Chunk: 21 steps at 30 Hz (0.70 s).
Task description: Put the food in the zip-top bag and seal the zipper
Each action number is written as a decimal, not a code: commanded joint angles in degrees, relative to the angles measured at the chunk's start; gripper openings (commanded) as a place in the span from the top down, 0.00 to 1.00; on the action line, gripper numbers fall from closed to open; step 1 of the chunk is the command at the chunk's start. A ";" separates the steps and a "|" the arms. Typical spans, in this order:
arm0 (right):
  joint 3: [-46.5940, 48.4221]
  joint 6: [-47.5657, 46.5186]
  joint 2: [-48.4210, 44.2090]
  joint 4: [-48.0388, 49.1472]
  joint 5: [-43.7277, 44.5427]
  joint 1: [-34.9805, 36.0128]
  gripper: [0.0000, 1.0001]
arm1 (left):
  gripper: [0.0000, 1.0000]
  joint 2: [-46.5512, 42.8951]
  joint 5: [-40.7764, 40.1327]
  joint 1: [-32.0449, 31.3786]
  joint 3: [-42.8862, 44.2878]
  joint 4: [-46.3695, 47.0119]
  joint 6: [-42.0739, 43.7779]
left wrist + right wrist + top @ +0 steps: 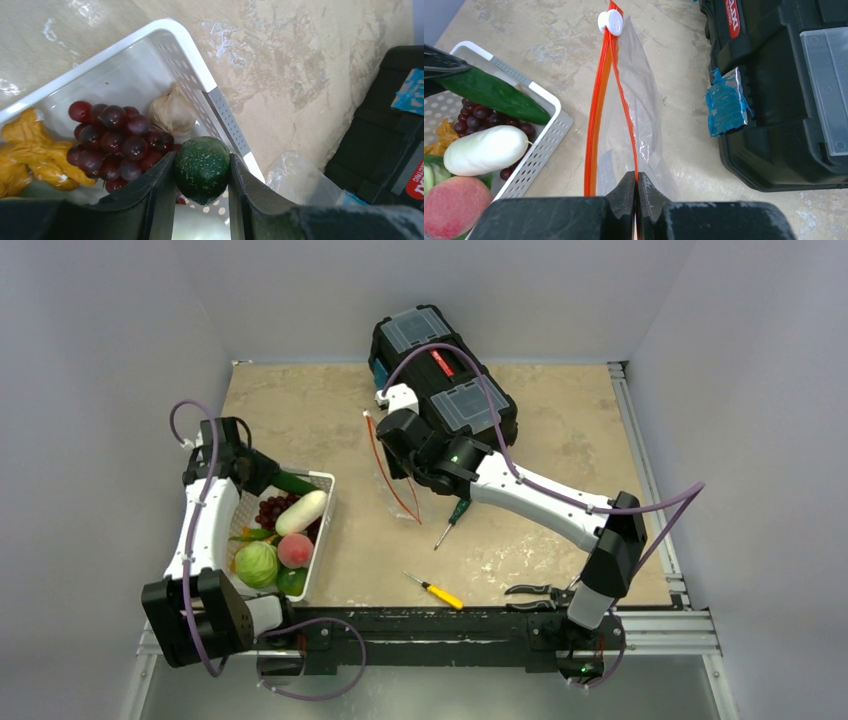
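Zip-top bag (636, 110) sits on the table (560, 440) between the white basket (325, 502) and the black toolbox (440, 370). Its mouth is up and open. The zipper (594, 125) runs as two orange lips spread apart, meeting at the white tab (610, 22) on the far end. Right gripper (637, 175) is pinched tight on the lip nearer the toolbox and holds that edge up.

None of the food is in the bag; all of it is in the basket. Left gripper (202, 159) is down at the basket's far corner with its jaws narrowed onto the dark cucumber (202, 167), both fingers against its sides. The cucumber lies tilted within the rim (tip toward the bag). Purple grapes (115, 142) are just beside it, touching a pale garlic bulb (172, 114). White radish (484, 150) lies across the grapes, with the pink peach (454, 205) and green cabbage (256, 564) nearer the arm bases.

On the table by the near edge are a yellow-handled screwdriver (438, 592) and pliers (535, 592). A dark-handled screwdriver (452, 518) lies under the right arm.
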 commanded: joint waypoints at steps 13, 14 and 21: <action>5.01 -1.13 2.02 -0.12 0.12 0.30 1.00 | 1.00 -22.63 24.86 -0.51 -4.01 26.56 11.91; 5.32 -1.14 2.03 -0.41 0.42 0.30 1.00 | 1.00 -22.00 29.94 -0.81 -4.02 29.83 11.70; 4.16 -1.21 0.75 -0.36 1.45 0.30 1.00 | 1.00 -19.53 48.01 -1.47 -7.96 52.88 3.17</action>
